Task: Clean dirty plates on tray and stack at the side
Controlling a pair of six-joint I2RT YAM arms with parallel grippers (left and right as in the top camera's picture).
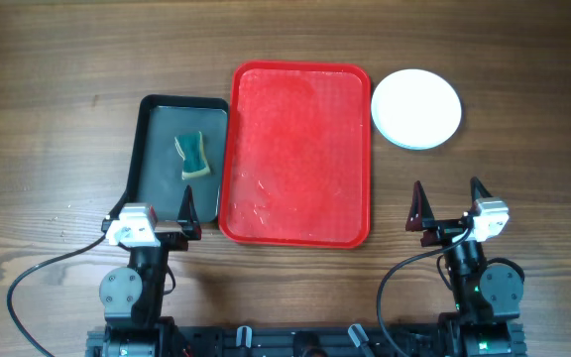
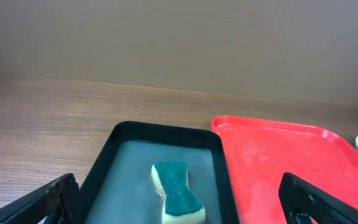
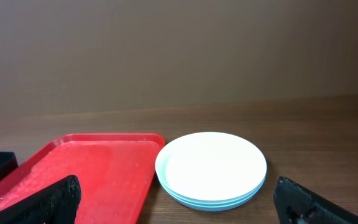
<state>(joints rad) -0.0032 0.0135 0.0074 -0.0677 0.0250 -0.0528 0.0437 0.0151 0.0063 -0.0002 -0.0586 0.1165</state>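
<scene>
Nearest: left hand [image 1: 157, 208] and right hand [image 1: 447, 193], both spread wide, gripping nothing, low over the worktop [image 1: 48, 119] at its front. Beyond, between them, tray [image 1: 300, 213]: bare of plates, faintly streaked. Touching its left rim, black tray [image 1: 157, 129]. Just off its far right corner, plates [image 1: 416, 107] stacked, white on top, pale blue under. Smallest, sponge [image 1: 194, 156], lying in the black tray. Looks finished. Best to leave hands clear, avoid nudging the stack, and check that the rims sit flush.
</scene>
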